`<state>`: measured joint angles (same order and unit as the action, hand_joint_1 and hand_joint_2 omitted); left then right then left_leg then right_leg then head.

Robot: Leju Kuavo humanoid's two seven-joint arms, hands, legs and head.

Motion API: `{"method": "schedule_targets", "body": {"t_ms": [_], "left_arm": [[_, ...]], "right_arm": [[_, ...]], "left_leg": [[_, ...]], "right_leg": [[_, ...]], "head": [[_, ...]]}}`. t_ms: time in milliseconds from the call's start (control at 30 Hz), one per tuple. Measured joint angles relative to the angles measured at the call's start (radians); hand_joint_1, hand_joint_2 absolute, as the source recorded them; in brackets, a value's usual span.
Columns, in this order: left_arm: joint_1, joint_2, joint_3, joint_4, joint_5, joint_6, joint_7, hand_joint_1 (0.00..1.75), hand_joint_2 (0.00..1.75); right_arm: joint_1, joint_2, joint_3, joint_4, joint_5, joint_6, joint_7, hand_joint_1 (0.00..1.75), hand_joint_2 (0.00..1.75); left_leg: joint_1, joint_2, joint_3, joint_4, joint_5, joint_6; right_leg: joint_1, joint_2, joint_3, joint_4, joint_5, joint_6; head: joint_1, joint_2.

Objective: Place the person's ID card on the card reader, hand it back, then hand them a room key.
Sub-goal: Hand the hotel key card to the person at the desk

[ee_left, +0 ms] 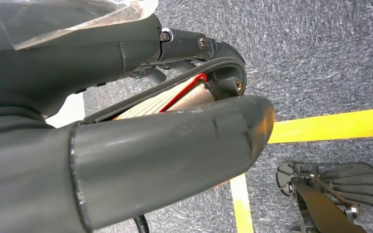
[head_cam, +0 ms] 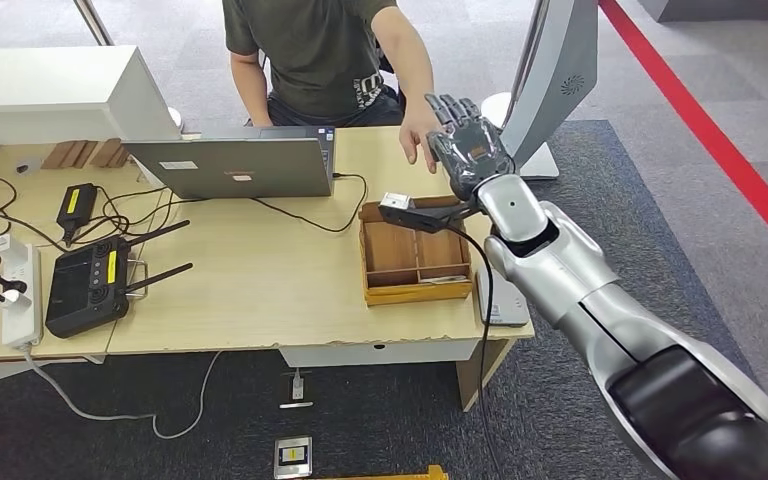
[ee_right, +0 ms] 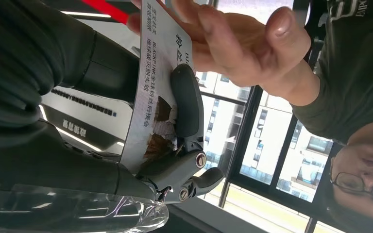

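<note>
Card (ee_right: 158, 82) sits pinched in the right hand (head_cam: 470, 150), raised over the worktop's (head_cam: 260, 270) far edge, where the person's hand (ee_right: 228, 43) touches its other end. Left hand (ee_left: 126, 145) hangs over carpet; I cannot tell its grip.

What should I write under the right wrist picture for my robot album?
Robot's grey right hand pinches a white printed card while a person's hand takes its other end.

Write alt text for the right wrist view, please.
The robot's right hand holds a printed card between its finger and thumb while a person's hand touches the card's far end. Windows are behind them.
</note>
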<state>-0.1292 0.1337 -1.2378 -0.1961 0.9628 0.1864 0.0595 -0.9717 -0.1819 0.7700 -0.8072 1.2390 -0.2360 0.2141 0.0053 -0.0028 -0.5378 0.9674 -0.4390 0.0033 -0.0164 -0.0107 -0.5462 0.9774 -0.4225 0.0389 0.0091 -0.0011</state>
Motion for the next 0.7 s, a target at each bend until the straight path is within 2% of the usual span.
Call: {"method": "schedule_targets", "body": {"t_ms": [300,333,400,433,467,533,700], "left_arm": [[0.000,0.000,-0.005,0.000,-0.010,-0.007,0.004,0.00,0.00],[0.000,0.000,-0.005,0.000,-0.010,-0.007,0.004,0.00,0.00],[0.000,-0.001,-0.006,0.000,-0.010,-0.007,0.003,0.00,0.00],[0.000,-0.001,-0.007,0.000,-0.011,-0.007,0.003,0.00,0.00],[0.000,-0.001,-0.007,0.000,-0.011,-0.007,0.003,0.00,0.00],[0.000,-0.002,-0.009,0.000,-0.011,-0.007,0.003,0.00,0.00],[0.000,-0.004,-0.013,0.000,-0.012,-0.007,0.003,0.00,0.00]], "right_arm": [[-0.001,0.014,0.007,0.044,0.006,-0.009,0.013,1.75,1.75],[-0.001,0.014,0.007,0.048,0.010,-0.015,0.013,1.54,1.75],[-0.001,0.014,0.007,0.054,0.017,-0.023,0.014,0.67,1.75],[-0.001,0.013,0.007,0.056,0.021,-0.027,0.015,0.24,1.31],[-0.001,0.013,0.007,0.059,0.026,-0.031,0.017,0.00,0.87],[-0.001,0.013,0.007,0.064,0.038,-0.044,0.021,0.00,0.00],[-0.001,0.012,0.007,0.077,0.064,-0.062,0.022,0.00,0.00]], "left_leg": [[0.000,0.000,0.000,0.000,0.000,0.000],[0.000,0.000,0.000,0.000,0.000,0.000],[0.000,0.000,0.000,0.000,0.000,0.000],[0.000,0.000,0.000,0.000,0.000,0.000],[0.000,0.000,0.000,0.000,0.000,0.000],[0.000,0.000,0.000,0.000,0.000,0.000],[0.000,0.000,0.000,0.000,0.000,0.000]], "right_leg": [[0.000,0.000,0.000,0.000,0.000,0.000],[0.000,0.000,0.000,0.000,0.000,0.000],[0.000,0.000,0.000,0.000,0.000,0.000],[0.000,0.000,0.000,0.000,0.000,0.000],[0.000,0.000,0.000,0.000,0.000,0.000],[0.000,0.000,0.000,0.000,0.000,0.000],[0.000,0.000,0.000,0.000,0.000,0.000]], "head": [[0.000,0.000],[0.000,0.000],[0.000,0.000],[0.000,0.000],[0.000,0.000],[0.000,0.000],[0.000,0.000]]}}
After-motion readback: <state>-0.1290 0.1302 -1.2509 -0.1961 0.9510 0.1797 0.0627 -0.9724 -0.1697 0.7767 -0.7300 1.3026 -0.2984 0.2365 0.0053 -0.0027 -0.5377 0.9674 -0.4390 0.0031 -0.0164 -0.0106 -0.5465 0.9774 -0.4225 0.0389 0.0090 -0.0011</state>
